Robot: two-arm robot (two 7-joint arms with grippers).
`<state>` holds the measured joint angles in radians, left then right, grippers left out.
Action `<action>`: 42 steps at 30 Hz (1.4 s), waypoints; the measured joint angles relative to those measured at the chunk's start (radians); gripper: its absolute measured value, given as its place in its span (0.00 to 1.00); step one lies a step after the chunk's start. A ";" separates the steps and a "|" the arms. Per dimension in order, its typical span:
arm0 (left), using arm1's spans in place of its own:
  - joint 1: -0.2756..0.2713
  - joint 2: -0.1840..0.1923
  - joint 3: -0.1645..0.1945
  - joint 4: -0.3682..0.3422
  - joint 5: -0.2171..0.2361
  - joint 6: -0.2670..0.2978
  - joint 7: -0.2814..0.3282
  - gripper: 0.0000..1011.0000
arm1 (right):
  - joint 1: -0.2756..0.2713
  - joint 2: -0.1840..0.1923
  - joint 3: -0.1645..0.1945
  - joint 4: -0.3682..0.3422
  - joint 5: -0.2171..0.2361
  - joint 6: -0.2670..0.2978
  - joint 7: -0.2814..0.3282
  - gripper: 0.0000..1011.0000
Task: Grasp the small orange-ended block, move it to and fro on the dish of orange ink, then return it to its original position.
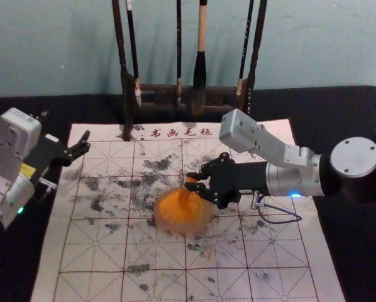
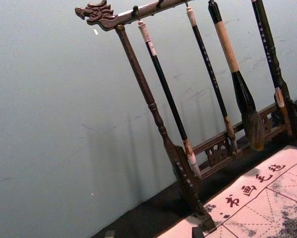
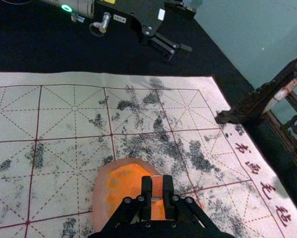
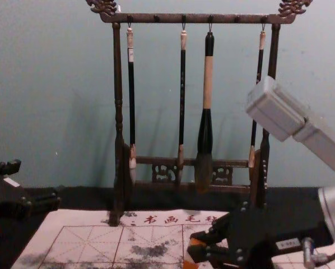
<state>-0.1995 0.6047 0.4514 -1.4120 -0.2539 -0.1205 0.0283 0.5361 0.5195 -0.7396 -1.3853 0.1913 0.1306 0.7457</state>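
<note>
My right gripper (image 1: 192,181) is over the back part of the orange ink dish (image 1: 166,221), shut on the small block (image 1: 190,183). In the right wrist view, the block (image 3: 157,187) is upright between the fingertips of my right gripper (image 3: 157,192), with the ink dish (image 3: 103,191) under and beside it. From the chest, the orange-ended block (image 4: 194,253) shows at the gripper's tips. Whether its lower end touches the ink I cannot tell. My left gripper (image 1: 85,144) stays parked at the left edge of the mat; its fingers stand apart in the left wrist view.
A gridded felt mat (image 1: 100,251) with dark ink smudges lies on the black table. Behind it stands a wooden rack (image 4: 118,112) hung with several brushes, among them a thick one (image 4: 205,123). The wall is close behind the rack.
</note>
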 joint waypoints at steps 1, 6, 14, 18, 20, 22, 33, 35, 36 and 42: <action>0.000 0.000 0.000 0.000 0.000 0.000 0.000 0.99 | -0.001 0.002 0.002 -0.001 0.000 0.000 0.000 0.13; 0.000 0.000 0.000 0.000 0.000 0.000 0.000 0.99 | -0.010 0.015 0.008 -0.011 0.000 0.003 0.000 0.13; 0.000 0.000 0.000 0.000 0.000 0.000 0.000 0.99 | -0.025 0.033 0.017 -0.035 0.008 0.004 0.005 0.13; 0.000 0.000 0.000 0.000 0.000 0.000 0.000 0.99 | -0.037 0.049 0.021 -0.055 0.015 0.003 0.009 0.13; 0.000 0.000 0.000 0.000 0.000 0.000 0.000 0.99 | -0.041 0.054 0.022 -0.061 0.018 0.003 0.012 0.13; 0.000 0.000 0.000 0.000 0.000 0.000 0.000 0.99 | -0.046 0.059 0.022 -0.068 0.020 0.003 0.014 0.13; 0.000 0.000 0.000 0.000 0.000 0.000 0.000 0.99 | -0.059 0.068 0.015 -0.084 0.024 0.002 0.023 0.13; 0.000 0.000 0.000 0.000 0.000 0.000 0.000 0.99 | -0.059 0.068 0.013 -0.085 0.025 0.002 0.024 0.13; 0.000 0.000 0.000 0.000 0.000 0.000 0.000 0.99 | -0.060 0.067 0.012 -0.087 0.025 0.002 0.026 0.13; 0.000 0.000 0.000 0.000 0.000 0.000 0.000 0.99 | -0.060 0.062 0.005 -0.092 0.030 0.003 0.031 0.13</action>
<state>-0.1995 0.6047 0.4514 -1.4120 -0.2539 -0.1205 0.0283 0.4762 0.5816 -0.7348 -1.4772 0.2212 0.1333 0.7765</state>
